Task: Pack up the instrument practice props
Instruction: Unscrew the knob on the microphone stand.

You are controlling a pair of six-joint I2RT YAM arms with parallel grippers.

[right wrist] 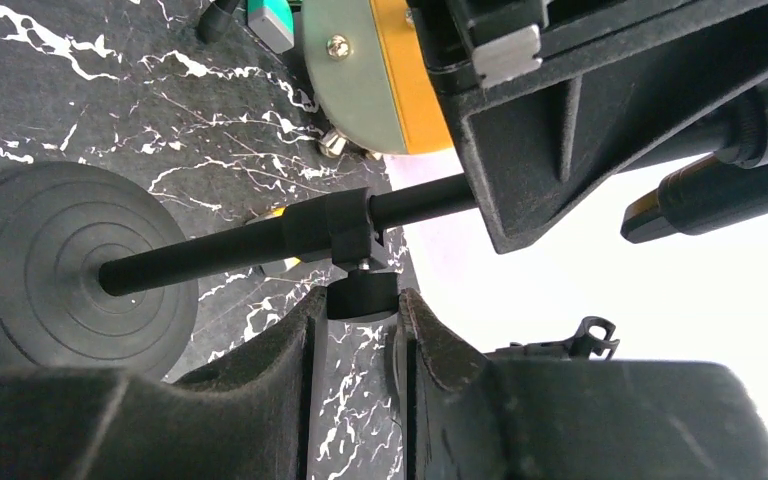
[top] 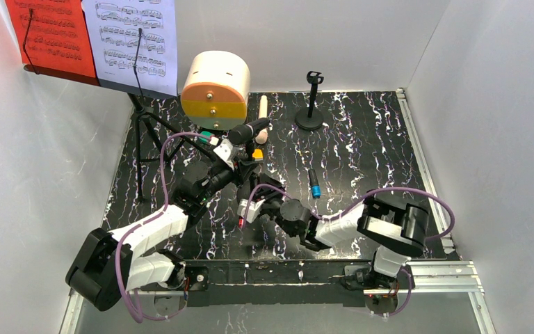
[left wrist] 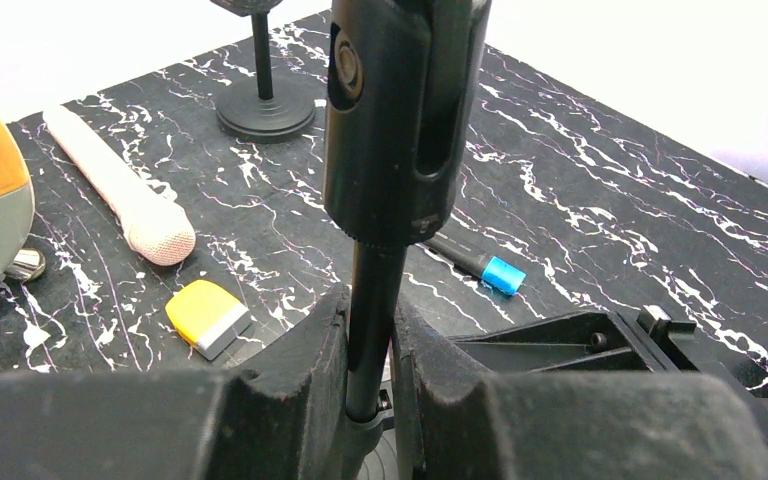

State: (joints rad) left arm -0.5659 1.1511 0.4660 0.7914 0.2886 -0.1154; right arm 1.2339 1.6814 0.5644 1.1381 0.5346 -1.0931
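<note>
A small black mic holder is tilted between both arms. My left gripper (left wrist: 370,325) (top: 240,161) is shut on its thin pole (left wrist: 375,290), below the clip (left wrist: 400,110). A black microphone (top: 250,129) rests in that clip. My right gripper (right wrist: 360,308) (top: 259,200) is shut on the knob (right wrist: 362,296) of the pole's collar, near the round base (right wrist: 50,270). A cream microphone (left wrist: 120,190) lies on the table. A second mic holder (top: 311,104) stands upright at the back. The music rack on tripod legs (top: 144,136) holds a red page (top: 49,35) and a white page (top: 135,38).
A cream round-topped case (top: 215,87) with orange and green bands stands just behind the held holder. A black stick with a blue tip (top: 314,184) and a small yellow-and-grey block (left wrist: 208,318) lie on the black marbled table (top: 361,153). White walls close in three sides.
</note>
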